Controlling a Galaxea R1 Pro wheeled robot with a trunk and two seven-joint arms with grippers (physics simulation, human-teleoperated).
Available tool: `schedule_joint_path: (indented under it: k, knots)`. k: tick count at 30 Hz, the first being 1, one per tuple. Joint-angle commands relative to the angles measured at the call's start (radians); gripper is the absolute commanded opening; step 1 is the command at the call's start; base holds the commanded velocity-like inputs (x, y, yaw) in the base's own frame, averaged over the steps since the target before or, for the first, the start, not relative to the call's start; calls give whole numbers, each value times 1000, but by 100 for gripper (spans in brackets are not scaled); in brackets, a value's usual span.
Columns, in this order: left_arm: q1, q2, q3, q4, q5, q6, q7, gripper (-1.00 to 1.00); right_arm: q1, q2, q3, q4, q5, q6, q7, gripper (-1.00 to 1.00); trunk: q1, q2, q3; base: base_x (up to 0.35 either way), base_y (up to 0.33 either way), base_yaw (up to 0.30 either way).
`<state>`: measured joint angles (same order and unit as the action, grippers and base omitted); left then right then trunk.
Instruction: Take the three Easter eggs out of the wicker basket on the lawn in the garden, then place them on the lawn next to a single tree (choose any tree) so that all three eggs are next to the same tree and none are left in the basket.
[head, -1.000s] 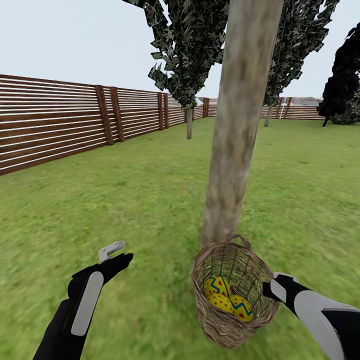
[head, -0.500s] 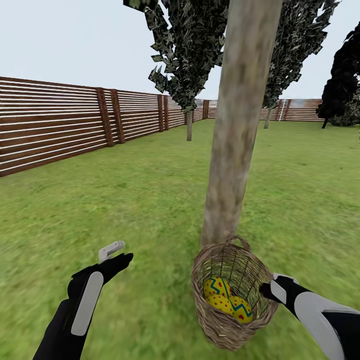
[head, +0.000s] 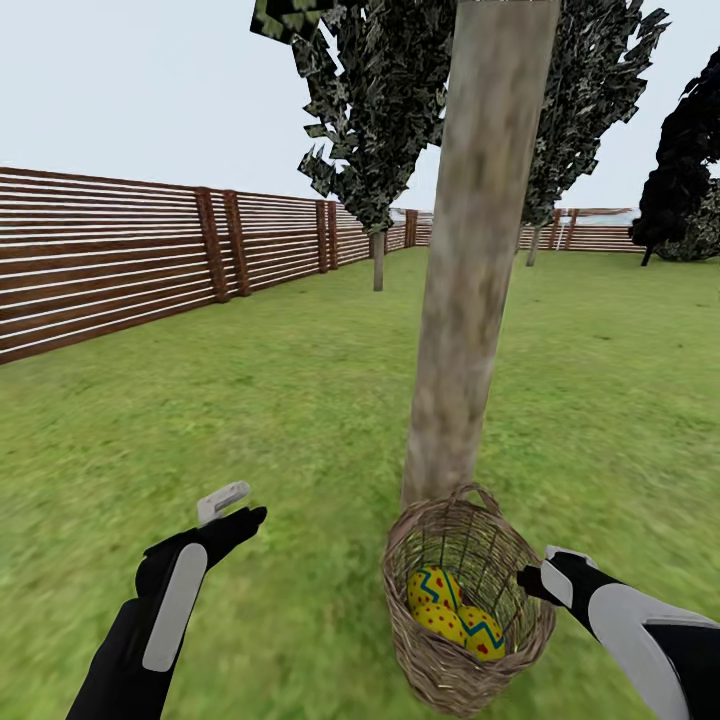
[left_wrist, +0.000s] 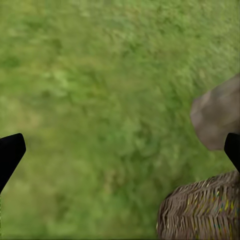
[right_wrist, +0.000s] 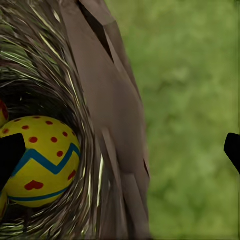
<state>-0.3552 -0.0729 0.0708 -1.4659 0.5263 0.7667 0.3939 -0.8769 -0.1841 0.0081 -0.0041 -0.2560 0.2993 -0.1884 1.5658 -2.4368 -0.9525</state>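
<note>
Low and right of centre in the head view: wicker basket (head: 452, 676), tilted, its mouth turned toward the camera, just in front of the tree (head: 472, 300) trunk's foot on the lawn (head: 250, 400). Whether touching the trunk, impossible to tell. Small loop handle at the far rim, against the bark.

Inside the basket, low in the bowl: Easter eggs (head: 446, 612), yellow with blue zigzags and red dots, packed together and touching. Three seemingly there, though hard to separate. In the right wrist view, one egg (right_wrist: 42, 160) large at lower left in plain view, with slivers of others at the left edge.

At the lower right of the head view: right gripper (head: 535, 580) up against the basket's right rim. In the right wrist view, right gripper (right_wrist: 122, 155) spread wide, one black fingertip at the left edge over the egg, the other at the right edge over grass, the basket (right_wrist: 115, 125) wall between them. No squeeze on the wall visible.

At the lower left of the head view: left gripper (head: 232, 510) over bare grass, well apart from the basket, spread wide and holding nothing. In the left wrist view, left gripper (left_wrist: 120, 150) with fingertips at both side edges, basket (left_wrist: 200, 212) at lower right, trunk base (left_wrist: 217, 117) above it.

Across the left and far background: slatted wooden fence (head: 100, 260). Behind the trunk, a dark-leaved tree (head: 375, 130); at the right edge, a black cypress (head: 690, 170).
</note>
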Motion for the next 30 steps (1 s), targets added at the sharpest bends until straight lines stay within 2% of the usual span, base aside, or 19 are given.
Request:
schedule_joint_path:
  k: [1, 10, 12, 15, 18, 22, 27, 30]
  knots:
    - [-1, -1, 1, 2, 11, 3, 8, 100, -1, 0, 1, 0, -6, 3, -3, 100, -4, 7, 2, 0, 0, 0]
    - [-1, -1, 1, 24, 10, 1, 7, 100, -1, 1, 2, -1, -7, -2, -3, 100, -39, 70, 30, 0, 0, 0]
    - [-1, -1, 0, 49, 9, -2, 9, 100, 0, 13, 2, -1, -7, -24, -5, 100, -46, 84, 37, 0, 0, 0]
    - [-1, -1, -2, 117, 5, -8, 10, 100, 1, 46, 1, -2, 9, -69, -9, 100, -58, 105, 46, 0, 0, 0]
    - [-1, -1, -2, 139, 2, -11, 10, 100, 1, 56, 1, -1, 31, -80, -11, 100, -69, 126, 55, 0, 0, 0]
    - [-1, 0, -2, 147, 0, -17, 10, 100, 1, 59, 1, -1, 39, -84, -11, 100, -85, 154, 68, 0, 0, 0]
    - [-1, 1, -3, 163, 0, -66, 10, 100, 4, 61, 1, 0, 41, -84, -10, 100, -104, 189, 84, 0, 0, 0]
    - [-1, 1, -3, 172, -1, -82, 10, 100, 5, 61, 1, -2, 40, -83, -10, 100, -104, 189, 84, 0, 0, 0]
